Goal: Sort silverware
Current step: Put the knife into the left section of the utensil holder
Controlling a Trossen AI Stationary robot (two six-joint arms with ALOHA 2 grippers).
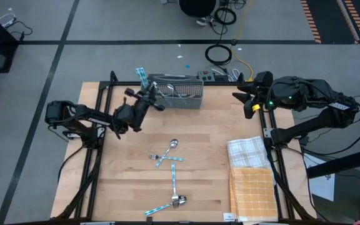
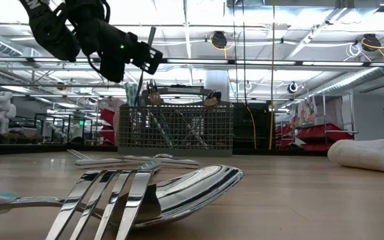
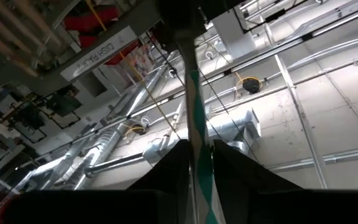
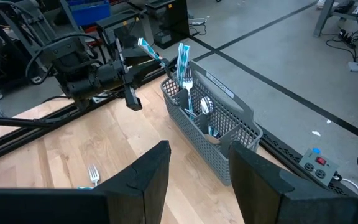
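My left gripper (image 1: pixel 150 94) hovers by the left end of the grey mesh basket (image 1: pixel 181 95), shut on a blue-handled piece of silverware (image 1: pixel 142 77). In the low view this gripper (image 2: pixel 145 60) hangs above the basket's left end (image 2: pixel 129 127). Several blue-handled pieces stand in the basket (image 4: pixel 184 65). A spoon and fork (image 1: pixel 167 152) lie crossed on the table's middle. One more piece (image 1: pixel 174 178) and a fork (image 1: pixel 167 205) lie nearer the near edge. My right gripper (image 4: pixel 197 155) is open, raised at the table's far right (image 1: pixel 244 100). My left gripper pinches the blue-handled piece between its two fingers (image 3: pixel 173 165). The patterned blue handle (image 3: pixel 197 118) runs on past the fingertips and points up toward the ceiling. The piece is lifted clear of the table, near upright (image 2: pixel 150 41). I cannot see its lower end.
A checked white cloth (image 1: pixel 247 152) and a checked orange cloth (image 1: pixel 252 190) lie at the table's right side. Bare wood (image 1: pixel 205 134) spreads between the basket and the loose silverware. Black frame rails (image 1: pixel 95 156) run along the left and right edges. A power strip (image 1: pixel 212 75) sits behind the basket.
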